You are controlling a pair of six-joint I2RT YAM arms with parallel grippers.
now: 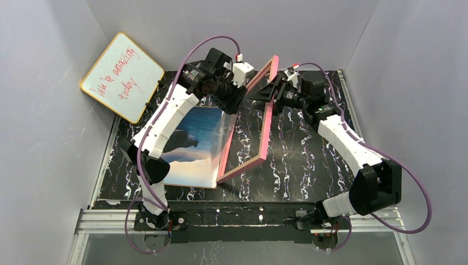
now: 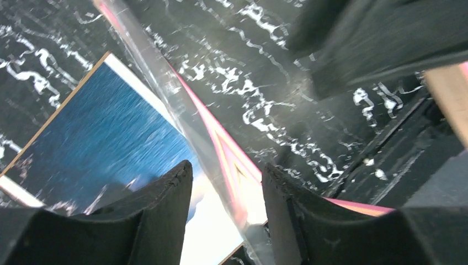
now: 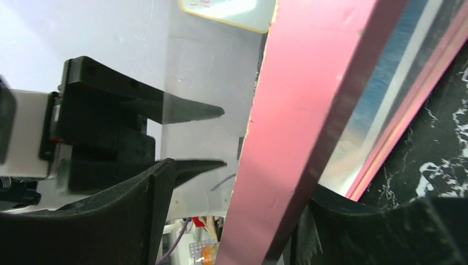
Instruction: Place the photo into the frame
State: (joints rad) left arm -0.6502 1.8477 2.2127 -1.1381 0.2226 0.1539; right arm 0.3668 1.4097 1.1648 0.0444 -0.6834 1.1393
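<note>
Frame (image 1: 266, 127) stands tilted, between right pincer's open fingers; left pincer (image 2: 226, 178) gapes beside it, near photo (image 1: 196, 144).

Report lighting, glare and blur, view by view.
Top external view: evenly lit, sharp, faint sheen across the frame. Left wrist view: other gripper smeared by blur. Right wrist view: whiteboard washed out, frame edge soft up close.

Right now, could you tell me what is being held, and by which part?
The right gripper is open around the pink frame's raised side rail, not clamping it; the left gripper is open, holding nothing.
</note>
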